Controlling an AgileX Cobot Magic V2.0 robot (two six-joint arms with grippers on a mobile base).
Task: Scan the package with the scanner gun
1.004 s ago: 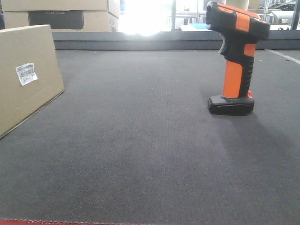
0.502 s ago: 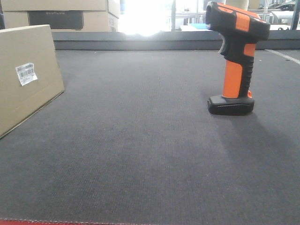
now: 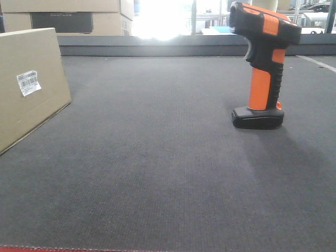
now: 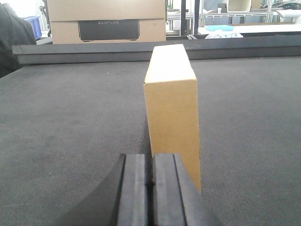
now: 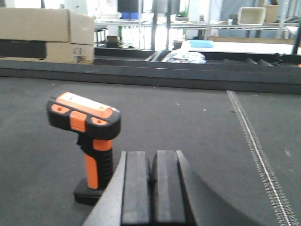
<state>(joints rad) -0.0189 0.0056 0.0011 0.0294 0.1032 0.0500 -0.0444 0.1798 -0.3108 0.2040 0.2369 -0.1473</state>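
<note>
An orange and black scanner gun (image 3: pixel 264 63) stands upright on its base at the right of the dark mat. It also shows in the right wrist view (image 5: pixel 89 136), left of and beyond my right gripper (image 5: pixel 151 162), which is shut and empty. A brown cardboard package (image 3: pixel 29 84) with a white barcode label (image 3: pixel 28 82) stands at the left. In the left wrist view the package (image 4: pixel 171 113) stands end-on just beyond my left gripper (image 4: pixel 151 162), which is shut and empty. Neither gripper shows in the front view.
The dark grey mat (image 3: pixel 157 157) covers the table, with a raised dark ledge (image 3: pixel 157 44) along the far edge. Stacked cardboard boxes (image 3: pixel 68 16) sit behind the ledge at the back left. A stitched seam (image 5: pixel 254 146) runs along the mat's right side.
</note>
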